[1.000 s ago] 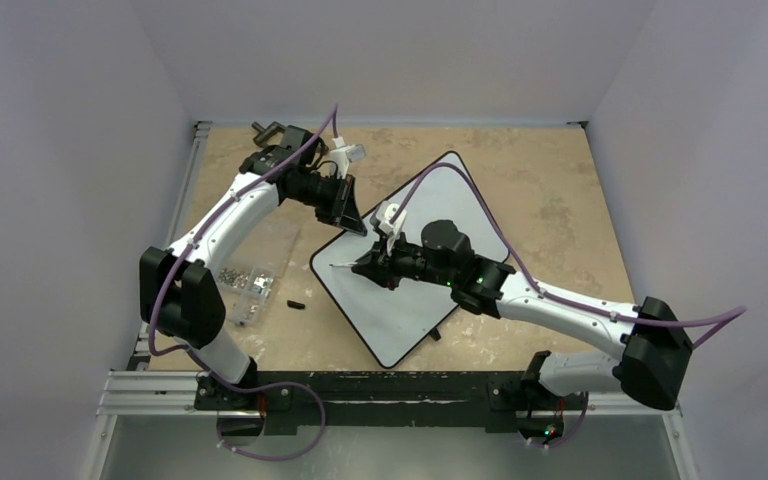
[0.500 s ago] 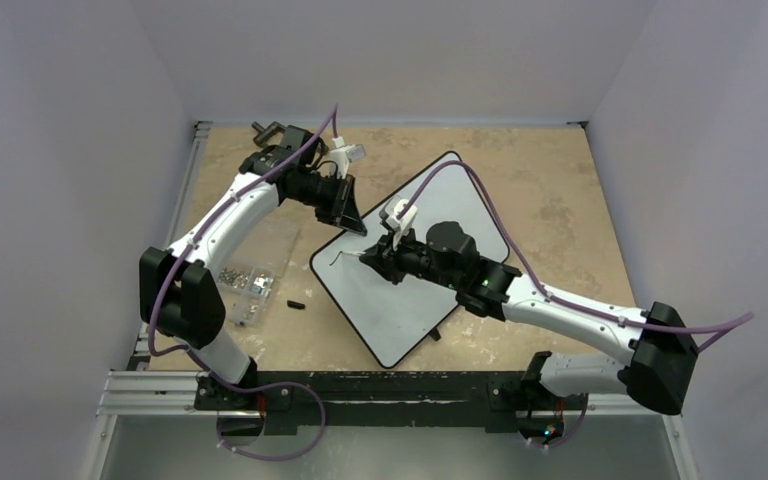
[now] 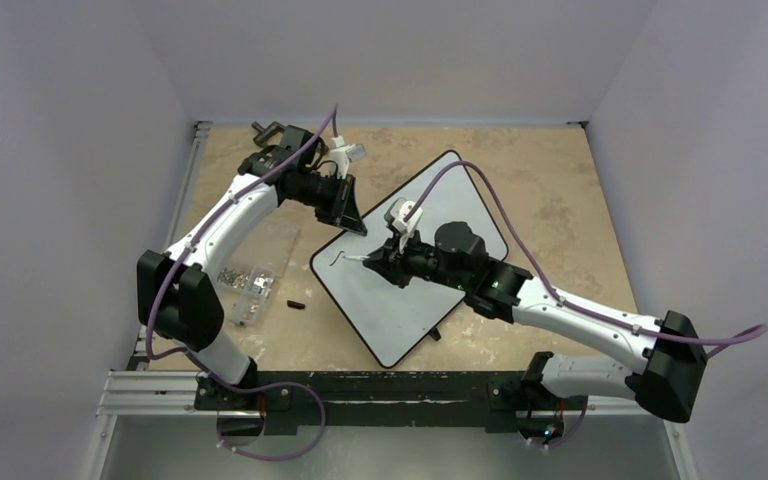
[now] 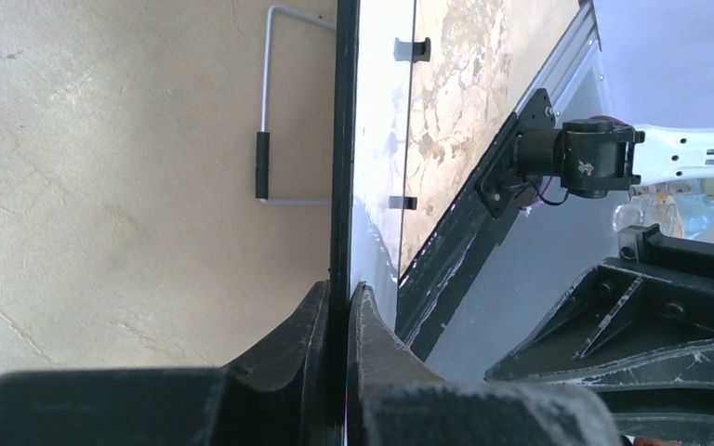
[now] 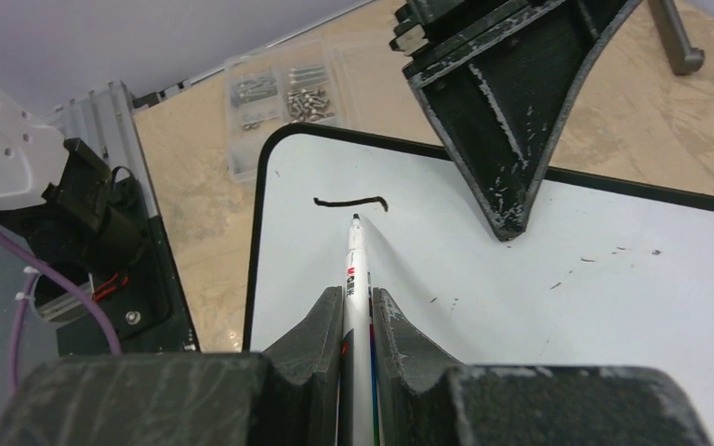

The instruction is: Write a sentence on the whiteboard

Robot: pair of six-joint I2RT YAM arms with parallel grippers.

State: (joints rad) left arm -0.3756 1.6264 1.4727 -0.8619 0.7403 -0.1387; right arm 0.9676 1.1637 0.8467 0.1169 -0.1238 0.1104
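The whiteboard [image 3: 390, 300] stands propped up at a slant, turned like a diamond, on the table. My left gripper [image 3: 355, 225] is shut on its black rim [image 4: 342, 139] at the far-left edge, one finger on each side of it. My right gripper [image 5: 358, 302] is shut on a white marker [image 5: 355, 265], which points at the board's left corner. Of the sentence, only one short black stroke [image 5: 349, 201] shows, and the marker's tip sits just below it. From above, that stroke [image 3: 338, 255] lies close ahead of the right gripper [image 3: 375, 262]. A few faint specks mark the white surface [image 5: 558, 279].
A clear plastic box of screws [image 3: 245, 280] sits left of the board, with a small black cap [image 3: 295, 303] beside it. A wire stand [image 4: 265, 139] shows behind the board's rim. A black foot [image 3: 435, 335] sticks out at the board's near edge.
My right gripper has moved right and slightly back with the marker, leaving a short black stroke near the board's left corner. The left arm has held still.
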